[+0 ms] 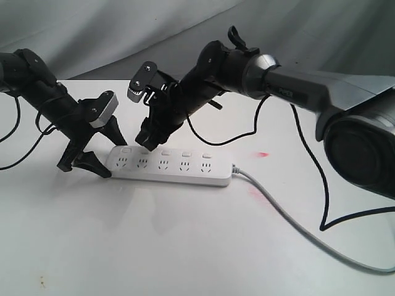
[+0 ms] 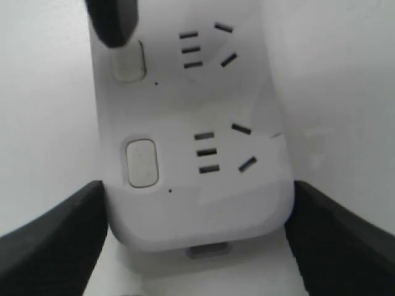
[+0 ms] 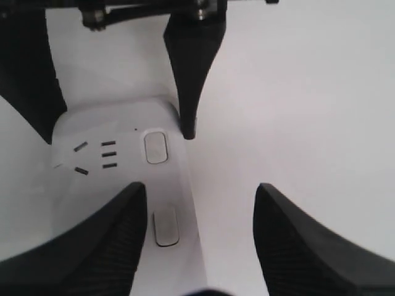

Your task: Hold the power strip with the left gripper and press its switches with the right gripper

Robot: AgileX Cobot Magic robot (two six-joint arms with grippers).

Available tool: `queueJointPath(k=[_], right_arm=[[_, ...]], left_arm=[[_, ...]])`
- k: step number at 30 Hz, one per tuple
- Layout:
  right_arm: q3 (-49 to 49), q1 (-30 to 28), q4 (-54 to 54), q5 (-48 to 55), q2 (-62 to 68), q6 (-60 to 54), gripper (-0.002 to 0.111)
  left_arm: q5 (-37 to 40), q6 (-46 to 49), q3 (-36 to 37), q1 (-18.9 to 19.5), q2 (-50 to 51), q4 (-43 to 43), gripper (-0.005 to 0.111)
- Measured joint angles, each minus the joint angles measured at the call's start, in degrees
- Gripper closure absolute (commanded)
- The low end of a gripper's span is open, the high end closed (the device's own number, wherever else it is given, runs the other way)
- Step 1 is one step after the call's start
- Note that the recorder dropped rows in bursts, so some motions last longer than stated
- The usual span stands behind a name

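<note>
Power strip [image 1: 170, 169] lies flat on the white table [image 1: 154, 253]. We see one long bar of smooth white plastic with rounded ends, and one end sits between the two fingers of the left gripper [image 1: 112, 158]. Those fingers are matte black and taper to points. In the left wrist view each rests against a long edge of the bar, so we read this claw as clamped on the strip. A small rounded white-grey box [image 1: 105, 110] sits at its wrist. Running away from that claw we count five socket sets [image 1: 163, 165], and the two nearest it each show five thin dark slots. We also count five switches [image 1: 165, 151], small rounded squares of white plastic in a single row, one beside each set. The first switch [image 2: 142, 162] lies just in front of the left gripper, untouched. Above the second switch [image 2: 129, 61] hovers one black fingertip [image 2: 114, 21] of the right gripper [image 3: 200, 188]. Its two ribbed black fingers are spread wide, one over the strip and the other out over bare table. Behind this claw the glossy black arm carries a silver band [image 1: 262, 71] and loose black cables [image 1: 308, 166]. One grey cord [image 1: 290, 217] leaves the end of the strip farthest from the left gripper and curves off across the table.
</note>
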Motion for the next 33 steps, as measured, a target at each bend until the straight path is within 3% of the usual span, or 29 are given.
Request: queueJointPath(k=[33], right_arm=[[0.00,0.00,-0.90,-2.49,2.44,0.11,0.059]], left_arm=[[0.00,0.00,0.00,0.00,0.00,0.00,0.098]])
